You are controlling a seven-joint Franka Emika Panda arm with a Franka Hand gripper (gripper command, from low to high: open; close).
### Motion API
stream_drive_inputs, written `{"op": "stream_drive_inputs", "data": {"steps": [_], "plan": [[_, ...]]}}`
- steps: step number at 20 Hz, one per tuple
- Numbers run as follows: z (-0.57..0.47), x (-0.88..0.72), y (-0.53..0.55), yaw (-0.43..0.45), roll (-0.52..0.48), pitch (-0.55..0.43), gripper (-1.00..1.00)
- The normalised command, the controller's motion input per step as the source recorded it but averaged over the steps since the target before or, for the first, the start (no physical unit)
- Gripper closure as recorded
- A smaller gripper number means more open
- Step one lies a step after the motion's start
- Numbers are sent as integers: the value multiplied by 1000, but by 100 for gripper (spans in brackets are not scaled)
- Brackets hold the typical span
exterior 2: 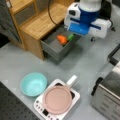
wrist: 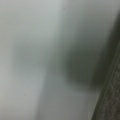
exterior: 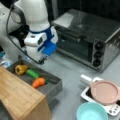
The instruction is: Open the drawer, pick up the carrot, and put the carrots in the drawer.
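The drawer (exterior: 51,86) stands open with the carrot (exterior: 38,82) inside, near the gripper (exterior: 43,60), whose finger state I cannot tell.

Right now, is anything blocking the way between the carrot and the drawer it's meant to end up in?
Nothing does: the carrot already lies inside the open drawer, beside a green vegetable and a yellow piece. The gripper hangs above the table just outside the drawer, holding nothing that shows.

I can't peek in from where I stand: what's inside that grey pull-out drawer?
The open drawer holds a carrot, a green vegetable and a yellow piece. Its back part lies hidden under the wooden top.
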Motion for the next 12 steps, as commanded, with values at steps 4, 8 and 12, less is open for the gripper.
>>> {"op": "stream_drive_inputs", "data": {"steps": [4, 8, 12], "plan": [[-122, -72, 195, -260, 176, -3, -100], [-213, -26, 229, -228, 234, -93, -100], [-257, -65, 228, -203, 151, -168, -100]]}}
